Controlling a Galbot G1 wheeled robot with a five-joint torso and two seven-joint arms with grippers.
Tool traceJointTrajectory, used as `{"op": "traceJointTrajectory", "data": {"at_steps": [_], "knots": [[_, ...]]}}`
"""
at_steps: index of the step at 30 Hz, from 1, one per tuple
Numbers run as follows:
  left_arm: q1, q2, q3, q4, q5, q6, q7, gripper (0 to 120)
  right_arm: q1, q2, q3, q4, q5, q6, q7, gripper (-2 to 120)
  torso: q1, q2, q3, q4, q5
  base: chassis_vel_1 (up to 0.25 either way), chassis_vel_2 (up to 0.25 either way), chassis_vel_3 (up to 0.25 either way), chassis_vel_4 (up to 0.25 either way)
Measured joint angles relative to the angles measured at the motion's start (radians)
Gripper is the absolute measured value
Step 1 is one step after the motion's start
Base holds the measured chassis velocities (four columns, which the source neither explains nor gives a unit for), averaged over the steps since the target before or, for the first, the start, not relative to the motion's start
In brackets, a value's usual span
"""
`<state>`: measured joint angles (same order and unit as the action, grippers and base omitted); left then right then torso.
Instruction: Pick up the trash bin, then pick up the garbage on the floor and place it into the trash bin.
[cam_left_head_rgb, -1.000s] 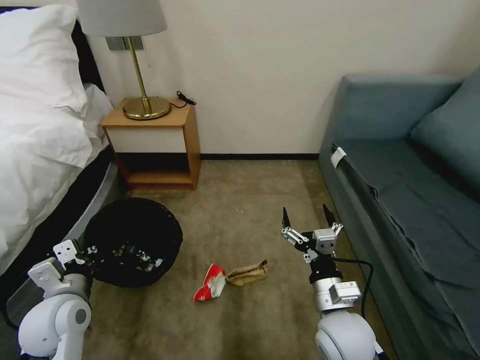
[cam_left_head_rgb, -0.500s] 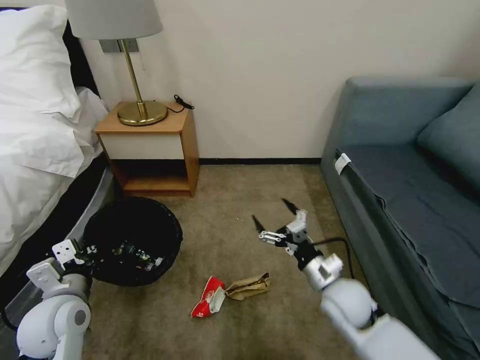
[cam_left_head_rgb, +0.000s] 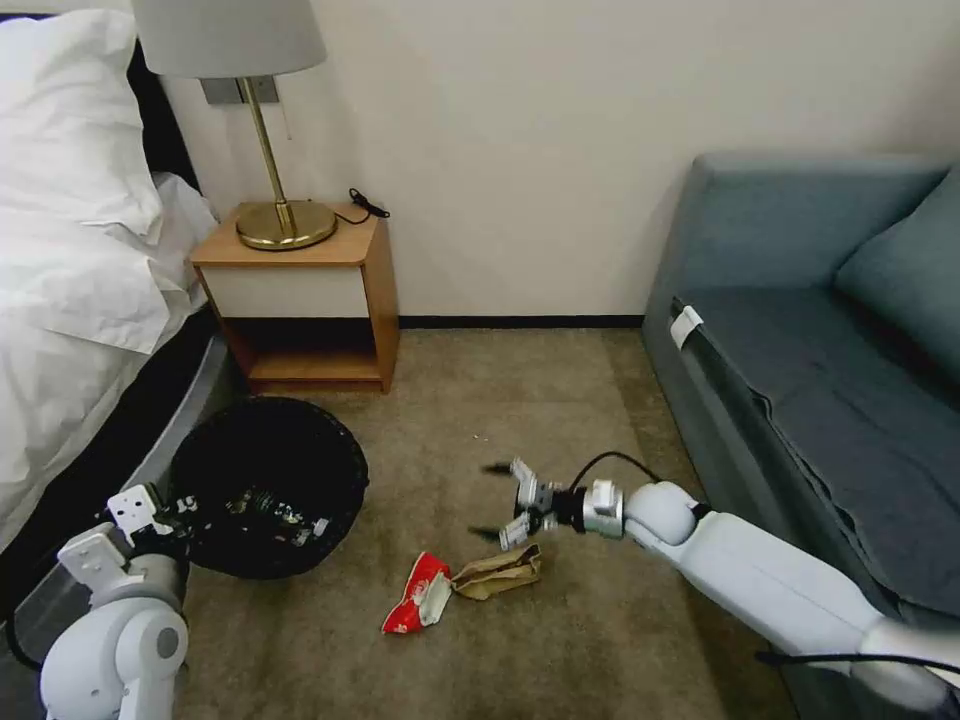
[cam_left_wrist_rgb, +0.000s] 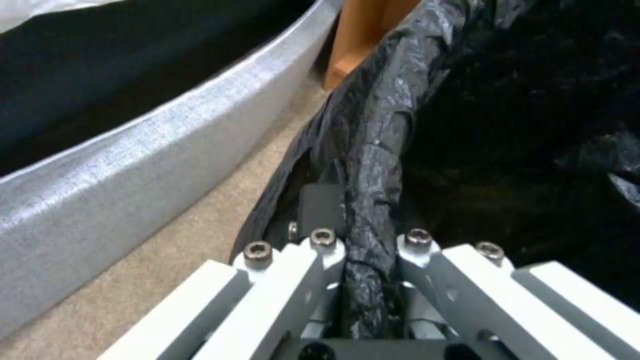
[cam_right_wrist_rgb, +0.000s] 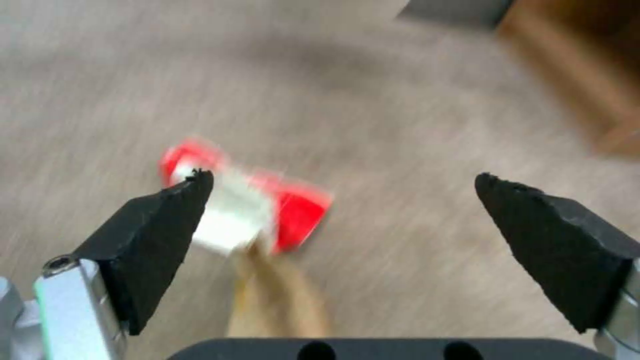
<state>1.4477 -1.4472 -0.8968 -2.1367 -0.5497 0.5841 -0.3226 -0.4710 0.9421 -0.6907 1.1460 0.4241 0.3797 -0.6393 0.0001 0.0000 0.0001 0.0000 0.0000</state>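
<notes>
1. Your left gripper (cam_left_wrist_rgb: 373, 305) is down at the near rim of the trash bin (cam_left_head_rgb: 265, 485), clamped tight on it. In the left wrist view you can see the crinkled black bag (cam_left_wrist_rgb: 373, 165) pinched between the two white fingers (cam_left_wrist_rgb: 300, 285).
2. The bin sits on the carpet (cam_left_head_rgb: 520, 400), close beside the bed (cam_left_head_rgb: 80, 300) and in front of the wooden nightstand (cam_left_head_rgb: 310, 290). There's already some litter in the bottom of it.
3. Your right gripper (cam_left_head_rgb: 492, 501) is stretched out low over the floor, pointing toward the bin side, with its black fingertips (cam_right_wrist_rgb: 167, 220) spread wide and nothing between them.
4. Garbage left on the floor: a red-white wrapper (cam_left_head_rgb: 418, 592) and a crumpled brown paper (cam_left_head_rgb: 498, 571), lying right next to each other and touching or nearly so, off to the right of the bin.
5. The right gripper hangs just above the brown paper and isn't touching it as far as I can tell. From the right wrist view the red-white wrapper (cam_right_wrist_rgb: 247, 210) sits between the spread tips on the carpet below, with the brown paper (cam_right_wrist_rgb: 280, 300) closer to the palm.
6. The blue sofa (cam_left_head_rgb: 830, 350) runs along the right side, well clear of the litter.
</notes>
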Motion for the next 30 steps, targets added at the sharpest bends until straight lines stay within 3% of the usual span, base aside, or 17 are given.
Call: {"op": "traceJointTrajectory", "data": {"at_steps": [8, 11, 20, 28, 30], "knots": [[0.009, -0.003, -0.001, -0.002, 0.004, -0.005, 0.002, 3, 0.018, 0.097, -0.098, -0.228, -0.083, 0.048, -0.008, 100, 0.000, 0.000, 0.000, -0.0002, 0.0000, 0.000, 0.000, 0.000, 0.000], [0.012, -0.004, 0.000, -0.005, 0.005, -0.005, 0.002, 3, 0.020, 0.180, -0.093, -0.340, -0.144, 0.075, -0.008, 100, 0.000, 0.000, 0.000, 0.0000, 0.0000, 0.000, 0.000, 0.000, 0.000], [0.021, -0.003, 0.000, -0.008, 0.005, -0.014, 0.002, 3, 0.010, 0.295, -0.044, -0.492, -0.213, 0.100, 0.004, 98, 0.000, 0.000, 0.000, 0.0001, -0.0001, 0.000, 0.000, 0.000, 0.000], [0.023, 0.003, 0.000, -0.015, 0.004, -0.015, 0.003, 3, 0.010, 0.323, -0.001, -0.556, -0.259, 0.109, 0.010, 85, 0.000, 0.000, 0.000, 0.0000, -0.0001, 0.000, 0.000, 0.000, 0.000], [0.022, 0.003, 0.000, -0.015, 0.004, -0.015, 0.003, 3, 0.009, 0.323, 0.004, -0.560, -0.266, 0.109, 0.012, 77, 0.000, 0.000, 0.000, 0.0001, 0.0000, 0.000, 0.000, 0.000, 0.000]]}}
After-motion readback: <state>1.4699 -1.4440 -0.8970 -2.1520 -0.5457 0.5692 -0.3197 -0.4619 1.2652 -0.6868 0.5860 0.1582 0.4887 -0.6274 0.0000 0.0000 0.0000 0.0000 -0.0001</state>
